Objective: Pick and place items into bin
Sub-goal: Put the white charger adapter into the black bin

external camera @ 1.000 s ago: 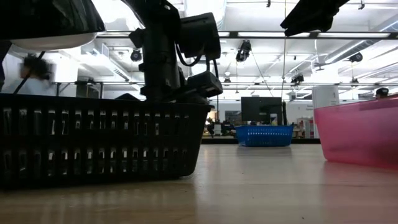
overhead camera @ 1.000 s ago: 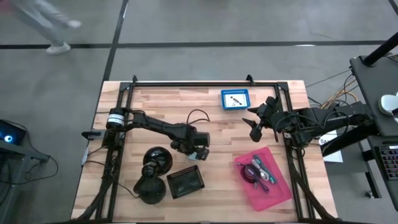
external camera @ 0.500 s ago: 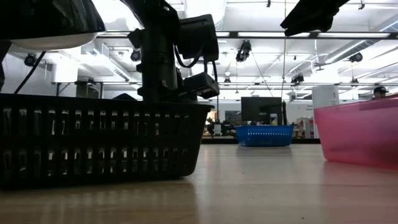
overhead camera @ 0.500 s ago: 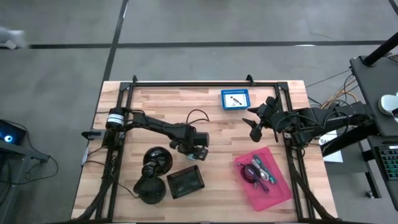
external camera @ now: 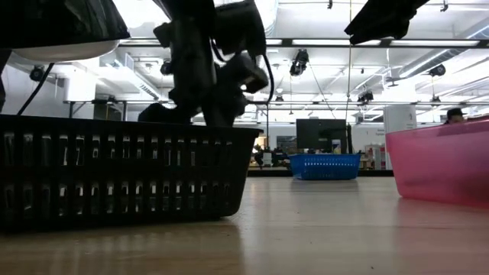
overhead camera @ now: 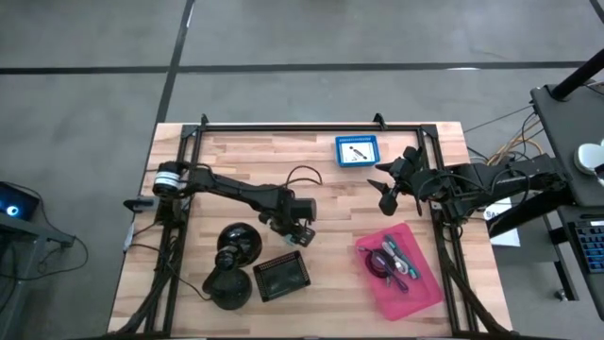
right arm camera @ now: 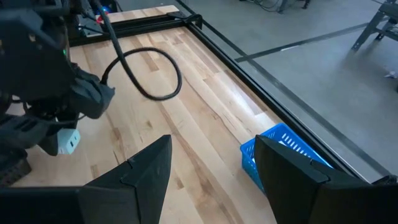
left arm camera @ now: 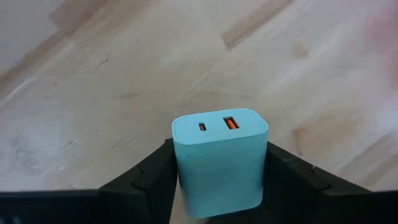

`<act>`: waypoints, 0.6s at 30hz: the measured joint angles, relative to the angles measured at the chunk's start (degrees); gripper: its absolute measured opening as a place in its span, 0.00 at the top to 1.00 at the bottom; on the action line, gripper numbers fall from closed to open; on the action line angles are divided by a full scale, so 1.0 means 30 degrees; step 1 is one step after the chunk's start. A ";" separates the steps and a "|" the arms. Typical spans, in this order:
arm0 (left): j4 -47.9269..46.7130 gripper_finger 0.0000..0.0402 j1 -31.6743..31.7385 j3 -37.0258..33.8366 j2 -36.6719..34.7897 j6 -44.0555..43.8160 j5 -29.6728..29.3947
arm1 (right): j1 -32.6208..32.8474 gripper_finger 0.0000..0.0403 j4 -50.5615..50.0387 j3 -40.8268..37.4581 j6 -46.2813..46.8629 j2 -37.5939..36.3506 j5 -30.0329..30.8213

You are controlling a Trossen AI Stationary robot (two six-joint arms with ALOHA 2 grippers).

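Over wooden table [overhead camera: 236, 165]: pale teal cube [left arm camera: 219, 160], two ports up, clamped between left gripper [left arm camera: 217, 180] fingers; right gripper [right arm camera: 211, 165] spread wide, empty.

The cube [left arm camera: 219, 160] between my dark left fingers [left arm camera: 149, 174] is pale teal, with one orange-lined port and one dark port on its face. Under it the worktop [overhead camera: 245, 161] is light wood in striped planks, carrying a black slotted basket [overhead camera: 283, 277], a blue basket [overhead camera: 357, 151] and a pink bin [overhead camera: 420, 283]. A black cable [right arm camera: 146, 74] loops across the planks.
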 joint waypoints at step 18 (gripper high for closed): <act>0.0142 0.54 0.0010 0.0182 -0.3172 0.1147 0.2466 | 0.0015 0.47 -0.0005 0.0000 0.0007 0.0000 -0.0015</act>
